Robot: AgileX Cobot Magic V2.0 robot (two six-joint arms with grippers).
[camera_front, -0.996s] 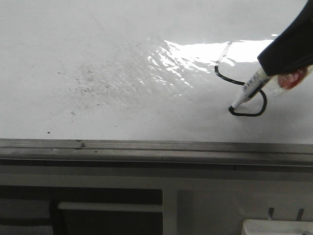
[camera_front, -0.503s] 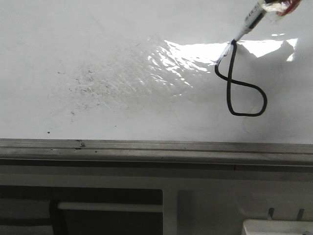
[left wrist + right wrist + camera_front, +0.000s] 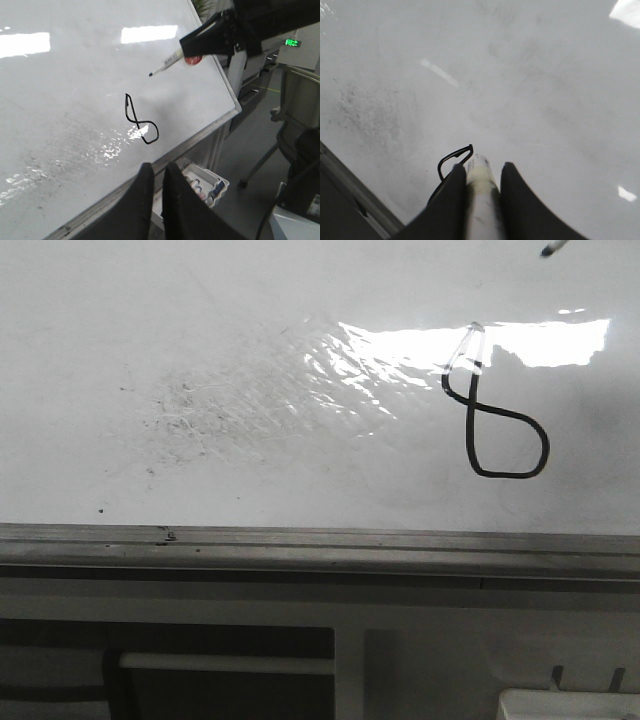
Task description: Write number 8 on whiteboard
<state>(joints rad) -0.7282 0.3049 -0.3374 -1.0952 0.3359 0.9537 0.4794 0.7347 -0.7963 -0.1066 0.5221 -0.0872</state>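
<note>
A: We start at the right end effector (image 3: 481,192). Its two dark fingers are clamped on the white-barrelled marker pen (image 3: 479,185), which runs between them and points out past the tips.

B: In the left wrist view we see that same right end effector (image 3: 212,40) as a black wedge holding the pen, a red patch just beside the barrel, with the dark tip lifted clear of the board.

A: And the left end effector (image 3: 156,172)?

B: We see its two dark fingers nearly together, a narrow gap between them and nothing held. It hangs past the board's lower edge, well apart from the pen.

A: Moving outward, we find the thin black hand-drawn number 8 (image 3: 492,410) on the right part of the large glossy white whiteboard (image 3: 200,320), its narrow upper loop running into a bright strip of glare and its wider lower loop rounded below.

B: In the front view only the pen's dark tip shows, at the top right corner, above the figure and apart from it.

A: Left of the figure we see faint grey scuff marks (image 3: 190,410), and along the board's near edge the grey metal rail (image 3: 300,545).
</note>
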